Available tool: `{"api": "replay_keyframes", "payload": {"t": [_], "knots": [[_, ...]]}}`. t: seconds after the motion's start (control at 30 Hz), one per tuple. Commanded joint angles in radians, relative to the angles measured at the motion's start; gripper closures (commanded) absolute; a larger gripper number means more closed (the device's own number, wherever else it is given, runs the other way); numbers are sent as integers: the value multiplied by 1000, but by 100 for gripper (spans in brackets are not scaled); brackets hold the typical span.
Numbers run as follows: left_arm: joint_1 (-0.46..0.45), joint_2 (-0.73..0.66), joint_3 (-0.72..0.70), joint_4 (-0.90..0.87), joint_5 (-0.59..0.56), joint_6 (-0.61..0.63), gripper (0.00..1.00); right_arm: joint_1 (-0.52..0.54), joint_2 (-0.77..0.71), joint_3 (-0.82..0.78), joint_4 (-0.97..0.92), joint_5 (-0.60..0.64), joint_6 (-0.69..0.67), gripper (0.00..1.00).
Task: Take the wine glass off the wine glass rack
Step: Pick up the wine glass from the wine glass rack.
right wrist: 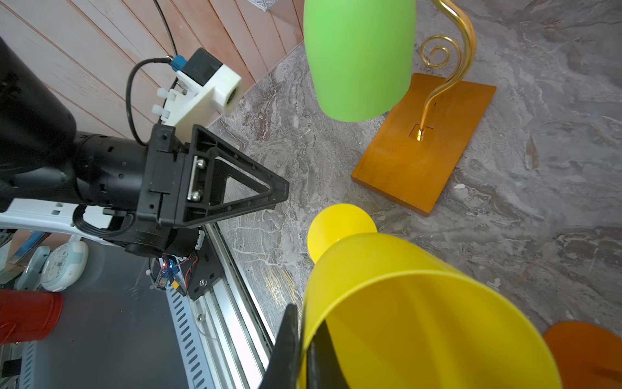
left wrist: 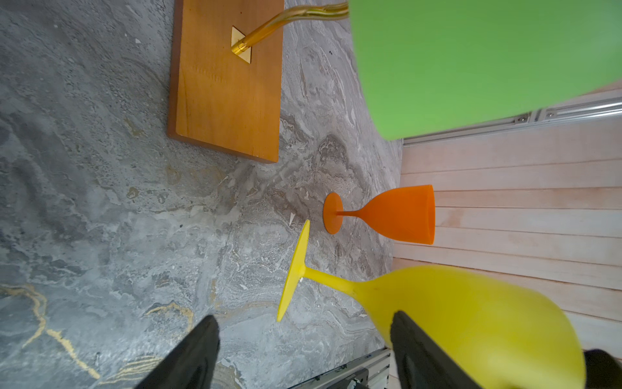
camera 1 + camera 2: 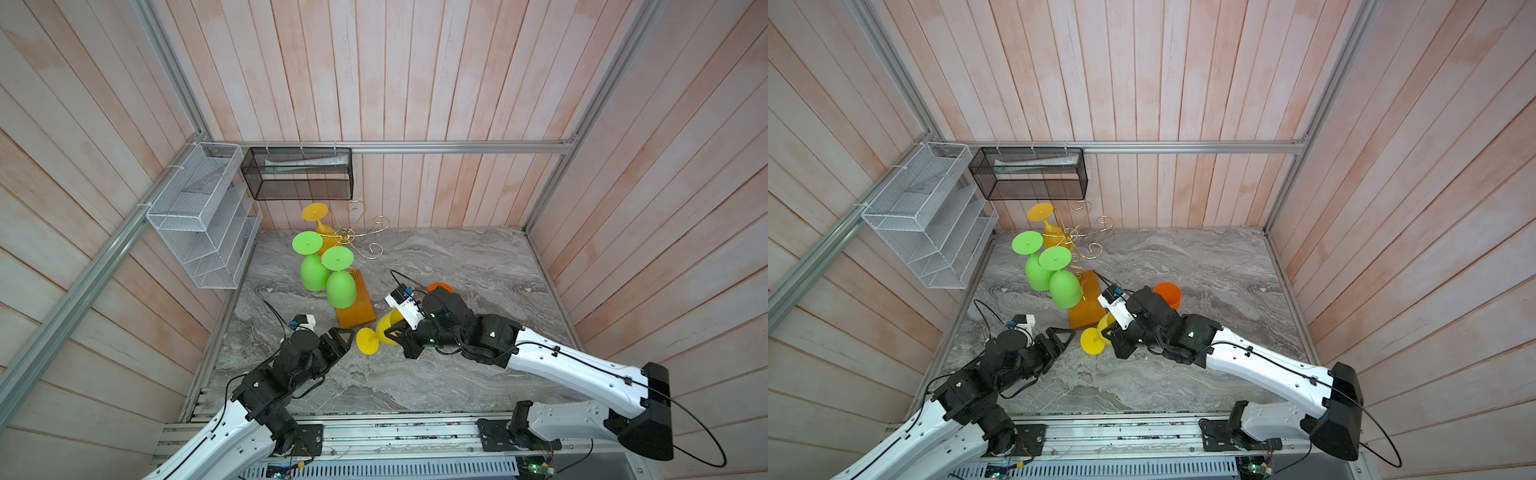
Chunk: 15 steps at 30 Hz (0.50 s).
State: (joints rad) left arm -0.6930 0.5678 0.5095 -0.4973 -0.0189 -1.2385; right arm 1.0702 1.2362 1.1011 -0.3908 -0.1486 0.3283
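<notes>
Right gripper (image 3: 394, 331) pinches yellow wine glass (image 3: 368, 341) rim; left gripper (image 3: 348, 335) spread wide

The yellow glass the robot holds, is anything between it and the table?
Nothing visible. The right gripper holds the yellow glass by its rim over bare table. The rack's wooden base and the orange glass stand off to the side, and the open left gripper is beside its foot, not under it.
</notes>
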Motion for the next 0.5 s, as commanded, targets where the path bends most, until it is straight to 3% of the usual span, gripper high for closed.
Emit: {"api": "replay_keyframes", "payload": {"t": [0.0, 0.13, 0.47], "knots": [[4, -9, 33, -43, -9, 24, 11, 1, 5, 36, -40, 39, -21, 100], [4, 2, 56, -71, -13, 40, 0, -5, 8, 40, -59, 57, -26, 100], [4, 12, 103, -110, -38, 87, 0, -35, 13, 82, -106, 73, -53, 100]]}}
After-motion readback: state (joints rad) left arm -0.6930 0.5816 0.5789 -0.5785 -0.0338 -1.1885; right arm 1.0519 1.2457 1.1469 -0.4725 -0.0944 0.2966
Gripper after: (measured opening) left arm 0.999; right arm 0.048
